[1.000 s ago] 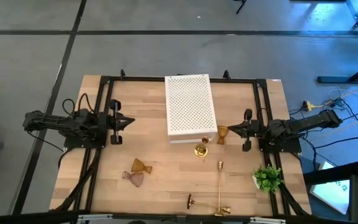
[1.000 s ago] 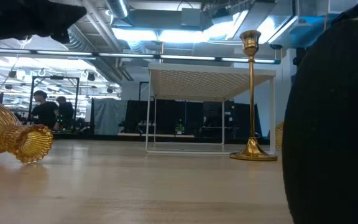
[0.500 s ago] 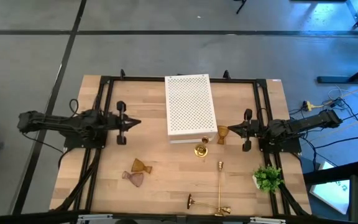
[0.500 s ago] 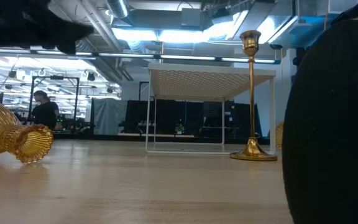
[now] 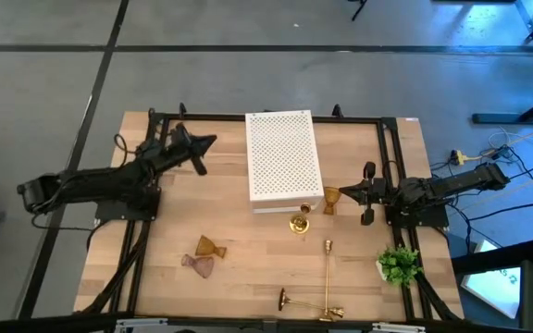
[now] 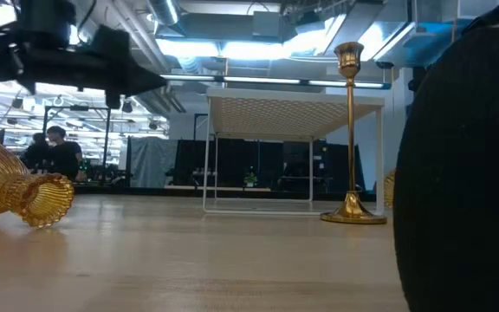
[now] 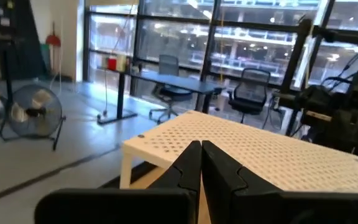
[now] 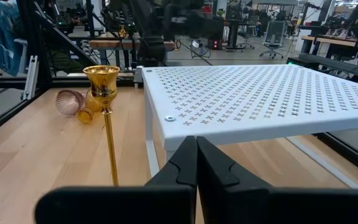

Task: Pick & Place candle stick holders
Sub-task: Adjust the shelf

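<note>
On the table: wooden table [image 5: 155, 268], with white perforated box [image 5: 282, 157] standing mid-table on thin legs.
Left arm: left gripper [image 5: 202, 146] hung raised near the far left of the box, fingers pressed together, holding nothing.
Right arm: right gripper [image 5: 350, 193] waited just right of the box's near end, fingers together, empty.
Holders: two brass candlesticks [image 5: 327, 277] lay near the front edge; one brass candlestick [image 5: 300, 222] stood upright at the box's near end, an amber goblet [image 5: 330, 199] beside it; amber holder [image 5: 209, 247] and pinkish holder [image 5: 199, 265] lay front-left.
Relation: every holder lay well apart from the left gripper; the amber goblet was near the right gripper.
Step advice: the left gripper is moving away from the holders; open the fingers before descending, and take the upright candlestick by its stem to avoid tipping it.
</note>
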Controlling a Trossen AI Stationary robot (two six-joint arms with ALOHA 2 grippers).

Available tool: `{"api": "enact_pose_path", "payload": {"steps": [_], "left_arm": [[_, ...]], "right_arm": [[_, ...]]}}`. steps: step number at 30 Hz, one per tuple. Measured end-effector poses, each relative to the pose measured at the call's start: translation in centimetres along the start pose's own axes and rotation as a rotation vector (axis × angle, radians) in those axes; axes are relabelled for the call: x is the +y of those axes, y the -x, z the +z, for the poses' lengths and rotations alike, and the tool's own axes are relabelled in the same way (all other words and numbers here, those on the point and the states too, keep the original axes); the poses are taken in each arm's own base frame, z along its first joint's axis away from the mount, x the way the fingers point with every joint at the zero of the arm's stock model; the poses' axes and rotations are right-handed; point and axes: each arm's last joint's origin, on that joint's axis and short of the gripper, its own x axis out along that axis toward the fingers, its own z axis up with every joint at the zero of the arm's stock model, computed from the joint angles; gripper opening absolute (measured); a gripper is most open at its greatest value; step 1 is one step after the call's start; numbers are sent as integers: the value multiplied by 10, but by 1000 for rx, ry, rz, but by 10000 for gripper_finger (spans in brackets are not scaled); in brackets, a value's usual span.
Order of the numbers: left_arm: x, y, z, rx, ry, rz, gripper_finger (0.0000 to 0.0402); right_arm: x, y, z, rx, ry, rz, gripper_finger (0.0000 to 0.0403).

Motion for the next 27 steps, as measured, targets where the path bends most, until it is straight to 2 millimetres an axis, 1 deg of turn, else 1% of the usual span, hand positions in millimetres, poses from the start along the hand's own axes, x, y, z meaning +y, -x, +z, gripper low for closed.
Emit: {"api": "enact_pose_path", "payload": {"steps": [3, 7, 11, 13, 17, 22, 27], "left_arm": [[3, -15, 10, 7, 46, -21, 6], [0, -35, 36, -56, 47, -36, 6], [-10, -49, 61, -119, 27, -89, 6], [-16, -51, 67, -119, 30, -139, 6], [-24, -52, 64, -60, 34, -243, 6], [-27, -51, 66, -87, 32, -256, 6], [-28, -55, 88, -158, 82, -283, 6]], "right_arm": [[0, 0, 0, 0, 0, 0, 1], [0, 0, 0, 0, 0, 0, 1], [0, 0, 0, 0, 0, 0, 1], [0, 0, 0, 0, 0, 0, 1], [0, 0, 0, 0, 0, 0, 1], [0, 0, 0, 0, 0, 0, 1], [0, 0, 0, -3, -1, -1, 1]]}}
